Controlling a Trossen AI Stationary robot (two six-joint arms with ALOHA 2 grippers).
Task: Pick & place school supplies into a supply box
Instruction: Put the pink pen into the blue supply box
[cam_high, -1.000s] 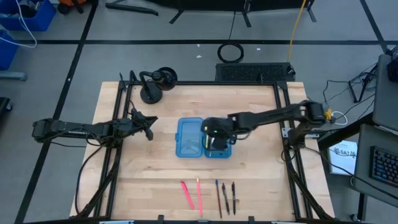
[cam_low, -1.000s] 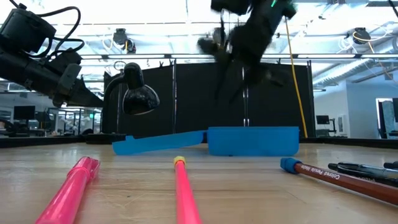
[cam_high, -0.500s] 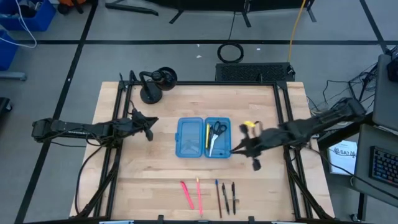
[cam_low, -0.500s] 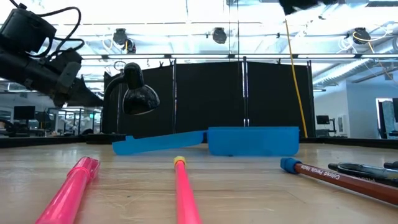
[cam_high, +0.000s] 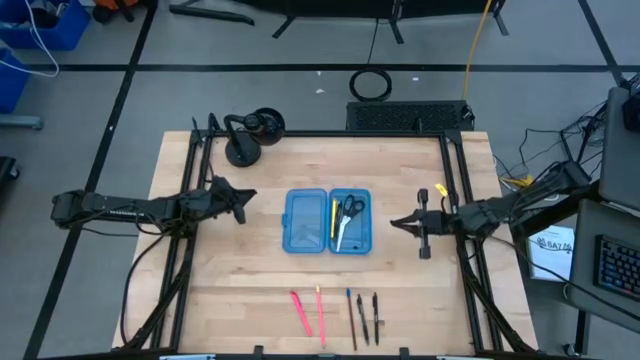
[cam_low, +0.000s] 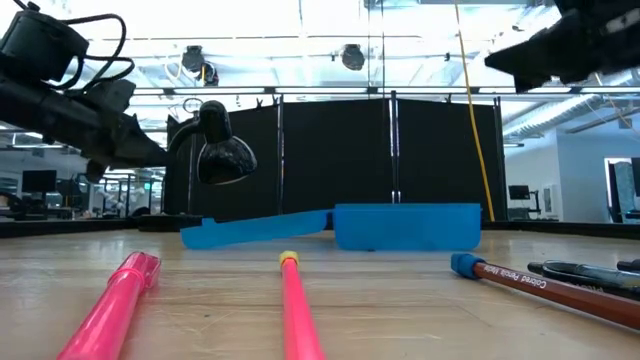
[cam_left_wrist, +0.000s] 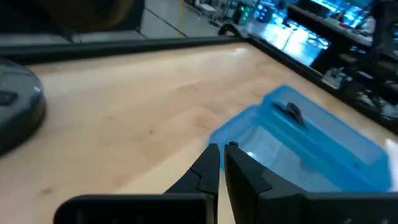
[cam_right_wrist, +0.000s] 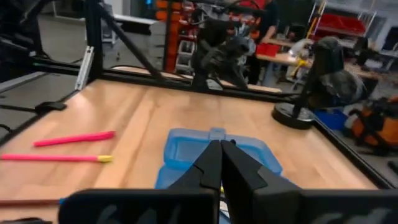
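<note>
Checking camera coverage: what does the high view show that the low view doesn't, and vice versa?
Only the high view: inside the open supply box, the scissors and a yellow pencil in its right half; the dark pens full length; the right pincer right of the box; the left pincer left of it.

Only the low view: the room behind the table, with its black curtain and ceiling lights.

Both: the blue box, two pink markers on the table's near edge, the desk lamp, both arms.

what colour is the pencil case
Translucent blue pencil case, clearest in the high view.
</note>
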